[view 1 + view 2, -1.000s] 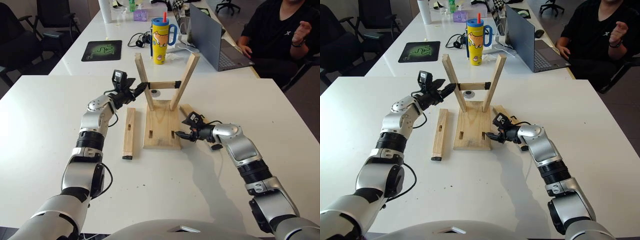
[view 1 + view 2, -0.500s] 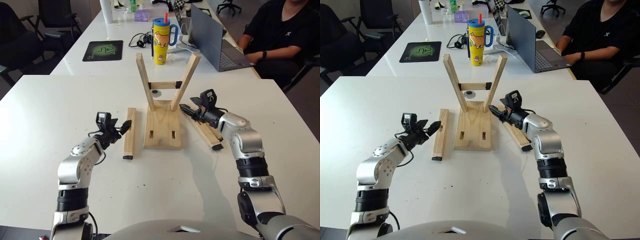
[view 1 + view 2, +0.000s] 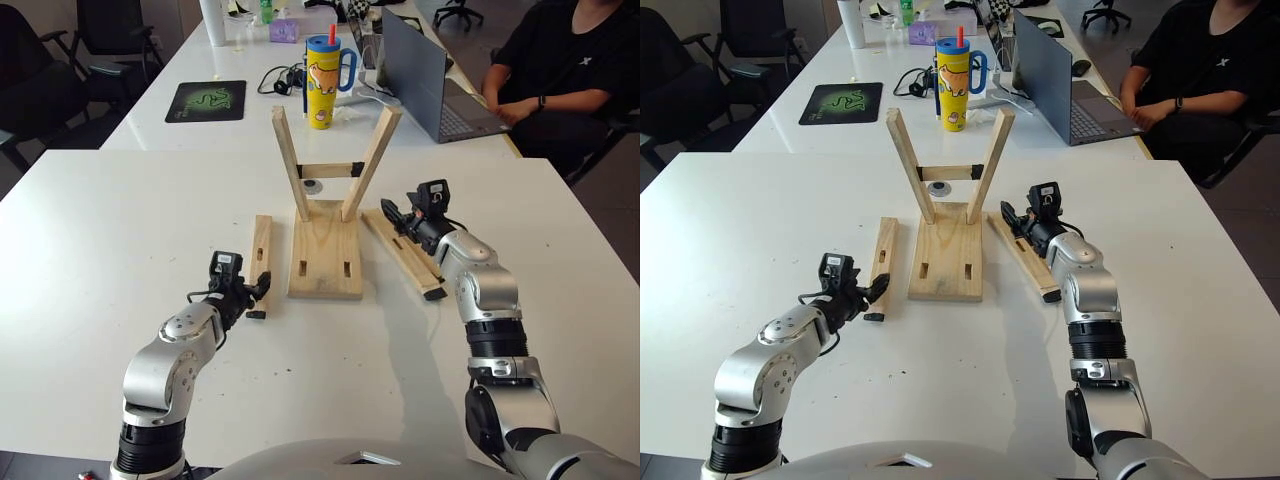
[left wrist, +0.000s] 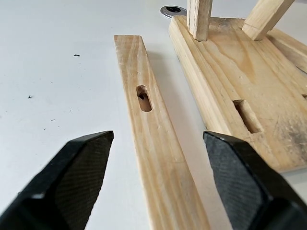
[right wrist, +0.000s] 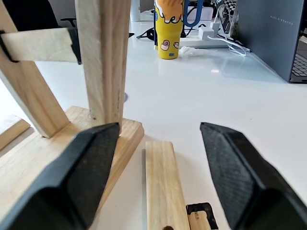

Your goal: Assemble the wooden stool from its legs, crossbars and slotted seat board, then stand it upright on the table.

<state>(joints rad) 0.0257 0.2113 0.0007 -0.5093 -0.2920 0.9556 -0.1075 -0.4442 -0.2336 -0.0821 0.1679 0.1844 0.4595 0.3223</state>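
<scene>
The slotted seat board (image 3: 325, 258) lies flat on the white table. Two legs (image 3: 290, 160) stand in its far slots, joined by a crossbar (image 3: 328, 170). A loose leg (image 3: 260, 258) lies left of the board. My left gripper (image 3: 255, 290) is open at this leg's near end, its fingers (image 4: 72, 177) to either side of the wood (image 4: 153, 139). Another loose leg piece (image 3: 405, 250) lies right of the board. My right gripper (image 3: 395, 215) is open over its far end (image 5: 163, 191), close to a standing leg (image 5: 103, 57).
A yellow tumbler (image 3: 322, 80), a laptop (image 3: 425, 75) and a black mouse pad (image 3: 204, 101) sit on the table behind. A small round disc (image 3: 311, 186) lies just beyond the seat board. Bare table lies to the left, right and front.
My left gripper has drawn back from the crossbar to the near end of the left loose leg. My right gripper has moved from the board's near right corner to the right leg's far end.
</scene>
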